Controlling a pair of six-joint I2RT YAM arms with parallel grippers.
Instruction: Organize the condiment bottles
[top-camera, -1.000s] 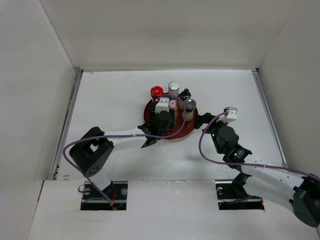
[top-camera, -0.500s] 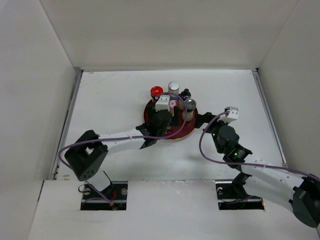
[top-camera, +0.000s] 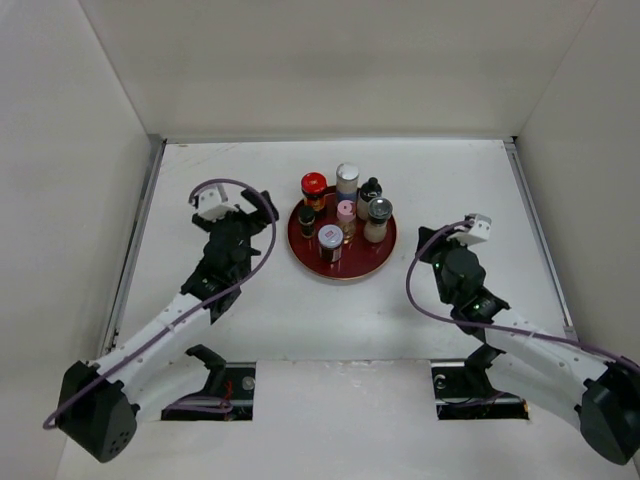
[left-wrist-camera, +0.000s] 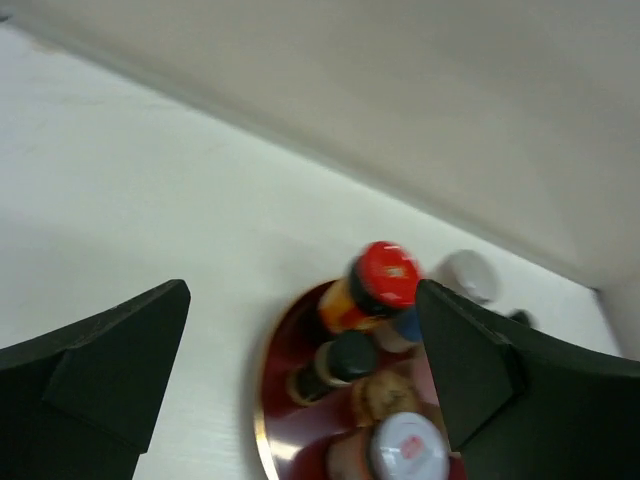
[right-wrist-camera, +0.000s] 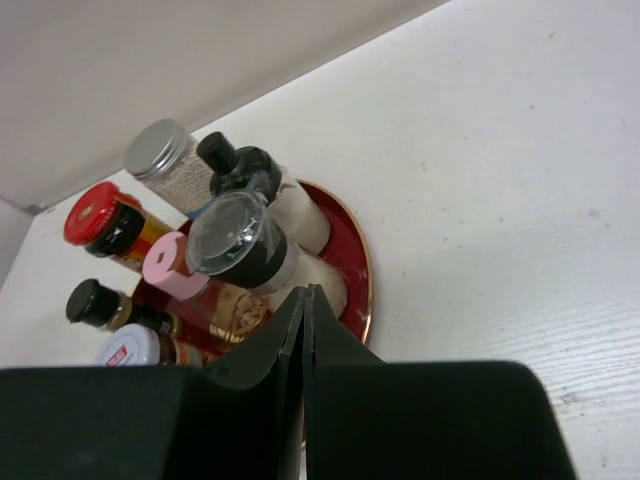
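Observation:
Several condiment bottles stand on the round dark-red tray (top-camera: 378, 258): a red-capped jar (top-camera: 314, 183), a silver-lidded jar (top-camera: 347, 172), a black-topped bottle (top-camera: 371, 187), a pink-capped bottle (top-camera: 346, 210), a grey-capped shaker (top-camera: 380, 209), a thin dark bottle (top-camera: 307, 214) and a white-lidded jar (top-camera: 330, 237). My left gripper (top-camera: 255, 208) is open and empty, left of the tray. The left wrist view shows the red-capped jar (left-wrist-camera: 388, 275) between its wide jaws, farther off. My right gripper (top-camera: 425, 248) is shut on nothing, right of the tray. Its tip (right-wrist-camera: 305, 295) lies to the right of the shaker (right-wrist-camera: 235, 235).
The white table (top-camera: 240, 300) is boxed in by white walls at the back and both sides. A metal rail (top-camera: 135, 250) runs along the left edge. Purple cables loop over both arms.
My left arm has pulled back from over the tray to its left and its jaws have opened. A white-lidded jar now shows at the tray's front. My right gripper has shut and drawn back slightly.

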